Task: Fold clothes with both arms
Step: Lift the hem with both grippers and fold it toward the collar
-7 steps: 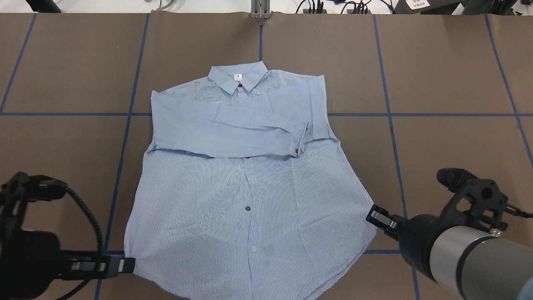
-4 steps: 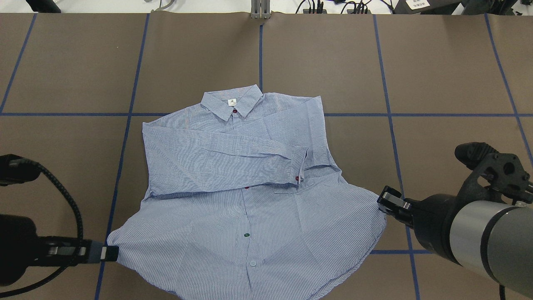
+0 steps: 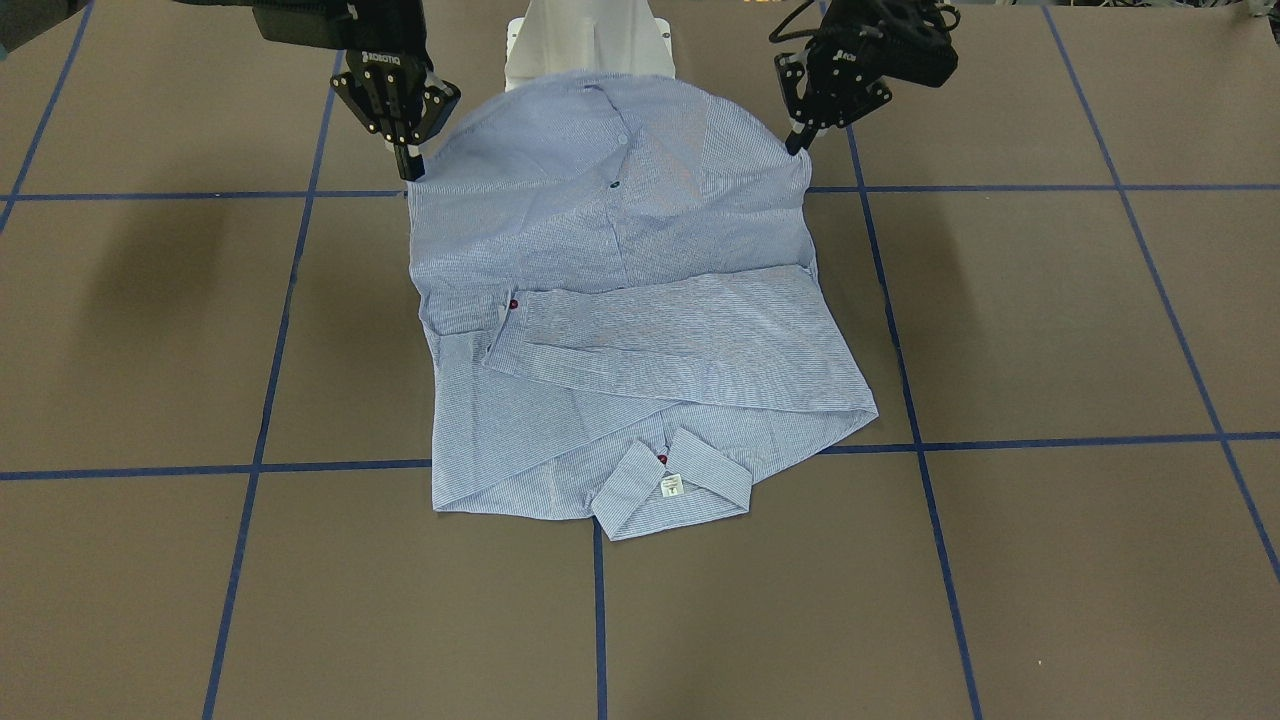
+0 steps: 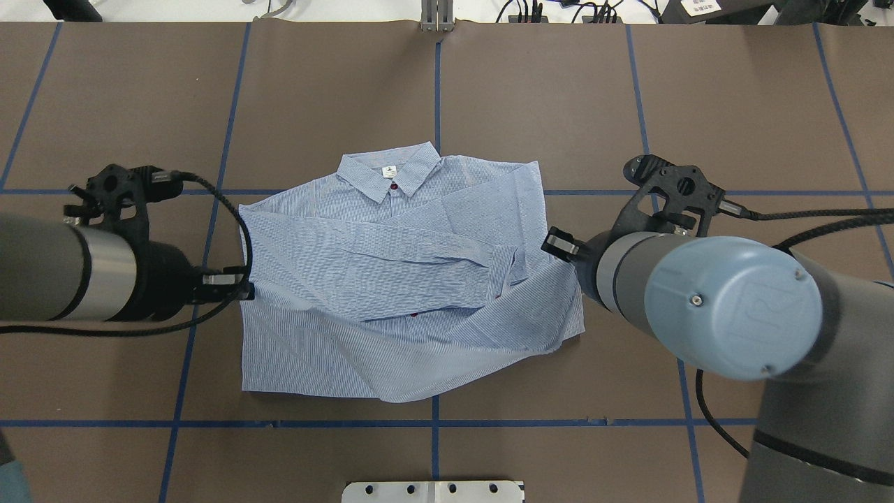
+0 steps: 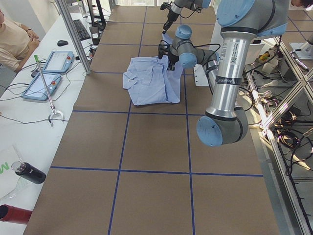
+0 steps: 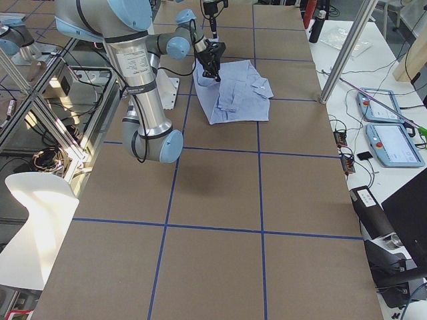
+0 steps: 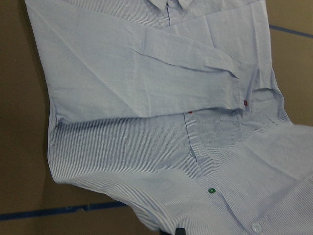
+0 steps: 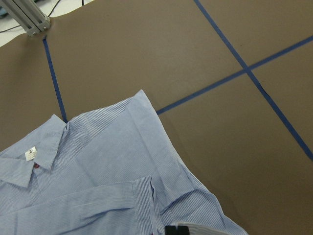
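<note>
Left hand's (image 3: pixel 797 147) grasp obscured by shirt (image 3: pixel 640 335)

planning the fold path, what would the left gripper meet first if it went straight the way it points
Most likely the shirt itself: the left gripper, shut on its hem, points across the folded sleeve. Height above it is unclear.

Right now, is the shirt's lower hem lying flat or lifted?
Lifted. The left gripper and right gripper each pinch a hem corner of the shirt, holding it off the table.
</note>
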Robot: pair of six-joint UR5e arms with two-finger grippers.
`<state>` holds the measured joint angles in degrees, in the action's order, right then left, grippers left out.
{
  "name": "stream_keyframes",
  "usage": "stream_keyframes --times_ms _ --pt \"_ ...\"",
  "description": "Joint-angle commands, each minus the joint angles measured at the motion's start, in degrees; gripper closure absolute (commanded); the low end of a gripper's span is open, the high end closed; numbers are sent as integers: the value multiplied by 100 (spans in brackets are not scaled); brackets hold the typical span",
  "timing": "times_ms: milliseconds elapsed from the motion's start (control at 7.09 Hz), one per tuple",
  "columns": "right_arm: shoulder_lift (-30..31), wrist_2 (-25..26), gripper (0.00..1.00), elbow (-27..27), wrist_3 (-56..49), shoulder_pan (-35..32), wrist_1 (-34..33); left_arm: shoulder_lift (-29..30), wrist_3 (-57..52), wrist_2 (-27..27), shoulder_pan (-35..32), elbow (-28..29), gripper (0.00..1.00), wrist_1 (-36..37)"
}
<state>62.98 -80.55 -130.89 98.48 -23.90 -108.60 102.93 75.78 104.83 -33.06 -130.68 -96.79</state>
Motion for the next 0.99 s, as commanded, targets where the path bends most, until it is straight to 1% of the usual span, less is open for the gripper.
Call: stream_keyframes --times_ms 0,141,282,423,564,705,847 --pt "-241 -40 100 1227 -546 -570 987 630 -561 -225 -332 1085 100 -41" --pt "-416 -127 100 1624 -932 -772 1077 641 -913 -235 -393 1219 100 -68" --pt "-714 -458 100 1985 -1049 -965 1130 649 -1073 -235 -429 1255 100 -68" --pt "-1091 -488 100 2528 -1102 -994 1157 658 -1075 -244 -429 1378 100 -68" --pt "-1408 -488 100 3021 -1111 -1011 1409 832 -1083 -244 -481 1648 100 -86" --pt "-1437 -488 100 3426 -1172 -1046 2099 982 -1083 -244 -508 1964 100 -251" --pt "-1551 -627 100 3665 -1295 -1194 2454 1018 -1083 -244 -604 2185 100 -575"
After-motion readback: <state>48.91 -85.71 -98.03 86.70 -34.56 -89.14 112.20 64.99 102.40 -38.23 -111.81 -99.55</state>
